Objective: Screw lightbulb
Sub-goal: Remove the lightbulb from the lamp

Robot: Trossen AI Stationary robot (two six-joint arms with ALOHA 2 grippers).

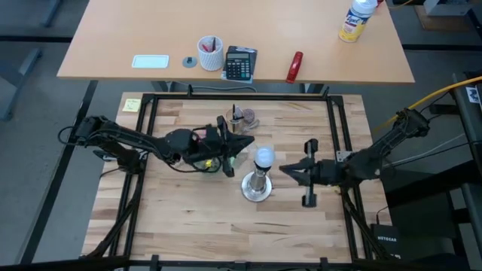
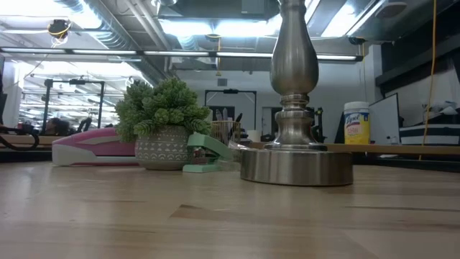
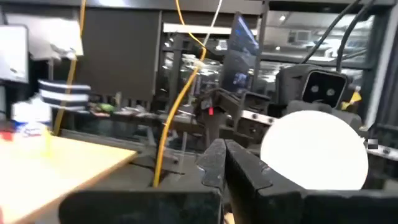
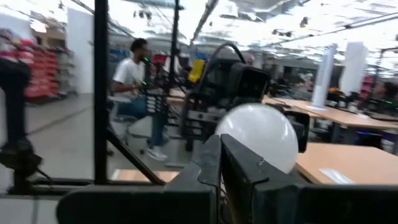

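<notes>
My left gripper [image 1: 245, 143] is closed on nothing, its tips just left of the bulb [image 1: 263, 156]; in its wrist view the bulb [image 3: 314, 149] shows beyond my fingers [image 3: 245, 171]. The bulb sits atop the stand [image 1: 257, 186] mid-table, its screw base hidden, and the low view cuts the stand [image 2: 295, 108] off below the bulb. My right gripper [image 1: 285, 170], closed and empty, points at it from the right.
</notes>
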